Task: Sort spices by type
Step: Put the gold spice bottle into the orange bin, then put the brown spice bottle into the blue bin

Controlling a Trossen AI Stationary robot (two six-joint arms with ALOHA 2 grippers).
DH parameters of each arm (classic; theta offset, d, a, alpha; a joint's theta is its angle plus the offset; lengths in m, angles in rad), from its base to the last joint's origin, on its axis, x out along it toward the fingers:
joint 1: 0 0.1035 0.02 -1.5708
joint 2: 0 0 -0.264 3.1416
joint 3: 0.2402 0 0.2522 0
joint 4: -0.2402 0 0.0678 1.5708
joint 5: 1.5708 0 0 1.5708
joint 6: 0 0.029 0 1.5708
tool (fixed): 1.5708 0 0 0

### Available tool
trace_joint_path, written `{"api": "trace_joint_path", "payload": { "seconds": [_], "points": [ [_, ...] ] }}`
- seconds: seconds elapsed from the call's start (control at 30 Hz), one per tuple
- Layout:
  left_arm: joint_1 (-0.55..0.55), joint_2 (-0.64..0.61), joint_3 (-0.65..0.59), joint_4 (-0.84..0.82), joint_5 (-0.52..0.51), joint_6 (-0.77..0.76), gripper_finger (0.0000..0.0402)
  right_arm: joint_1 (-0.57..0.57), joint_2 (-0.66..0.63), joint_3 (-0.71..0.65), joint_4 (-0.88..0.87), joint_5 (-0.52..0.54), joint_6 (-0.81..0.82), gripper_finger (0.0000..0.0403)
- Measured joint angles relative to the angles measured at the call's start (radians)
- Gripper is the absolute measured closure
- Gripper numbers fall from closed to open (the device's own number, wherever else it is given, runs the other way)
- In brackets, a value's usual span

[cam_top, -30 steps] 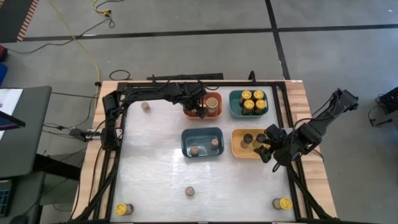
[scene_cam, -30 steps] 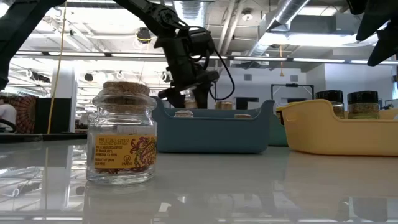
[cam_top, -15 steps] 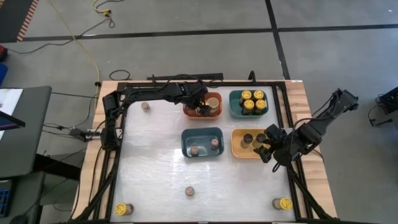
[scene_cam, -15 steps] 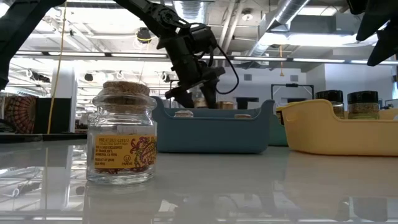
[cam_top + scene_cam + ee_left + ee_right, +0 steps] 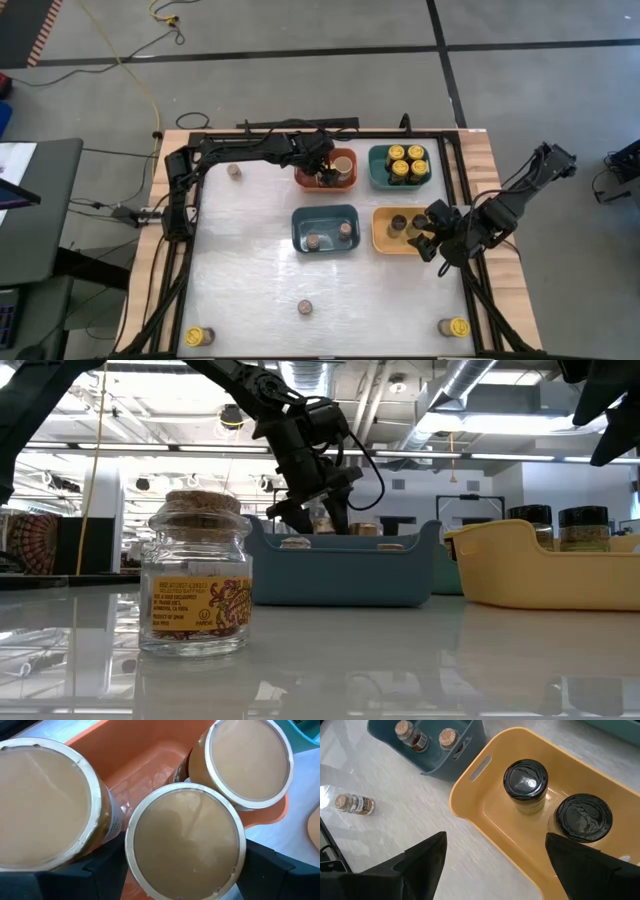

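— While the left end effector (image 5: 322, 178) reached into the orange bin (image 5: 306, 181) at the far side of the desk (image 5: 240, 290), what was it carrying?

— A tan-lidded jar (image 5: 186, 844), gripped between its dark fingers (image 5: 267, 870) and held low in the bin. Two more tan-lidded jars stood just beside it there, one (image 5: 46, 800) on one side and another (image 5: 246, 762) farther in.

— And the right end effector (image 5: 432, 240)?

— It hung with jaws spread wide and empty beside the yellow bin (image 5: 485, 815), over that bin's right edge. Two dark-lidded jars (image 5: 525, 780) stood together inside.

— Where were the rest of the spices?

— Four yellow-lidded jars (image 5: 406, 165) sat packed in the teal bin (image 5: 378, 170) at the far right. The blue bin (image 5: 300, 235) in the middle held two cork-topped jars (image 5: 345, 230). Two cork-topped jars were loose on the desk: one (image 5: 234, 171) near the far left, under the left arm; and one (image 5: 305, 307) near the front centre. Two yellow-lidded jars stood at the front corners, one left (image 5: 198, 336) and one right (image 5: 455, 327).

— Anything nearest the low camera?

— A cork-stoppered glass jar (image 5: 197, 575) with a yellow and red label, upright.
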Motion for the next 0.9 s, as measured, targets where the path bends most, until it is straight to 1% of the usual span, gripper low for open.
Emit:
{"api": "trace_joint_path", "payload": {
  "seconds": [0.2, 0.5, 0.7, 0.9],
  "points": [
    [0.000, 0.000, 0.000, -0.013, 0.000, 0.000, 0.0097, 0.000, 0.000, 0.000, 0.000, 0.000, 0.000, 0.0038],
    [0.000, -0.001, 0.003, -0.023, 0.007, 0.008, 0.0041, 0.000, 0.000, 0.000, 0.000, 0.000, 0.001, 0.0038],
    [0.000, -0.001, 0.039, -0.039, 0.046, 0.000, 0.0039, 0.000, 0.000, 0.000, 0.000, 0.000, 0.001, 0.0038],
    [-0.002, -0.012, 0.132, -0.180, 0.060, 0.040, 0.0039, 0.000, 0.000, 0.000, 0.000, 0.000, 0.001, 0.0038]
  ]
}}
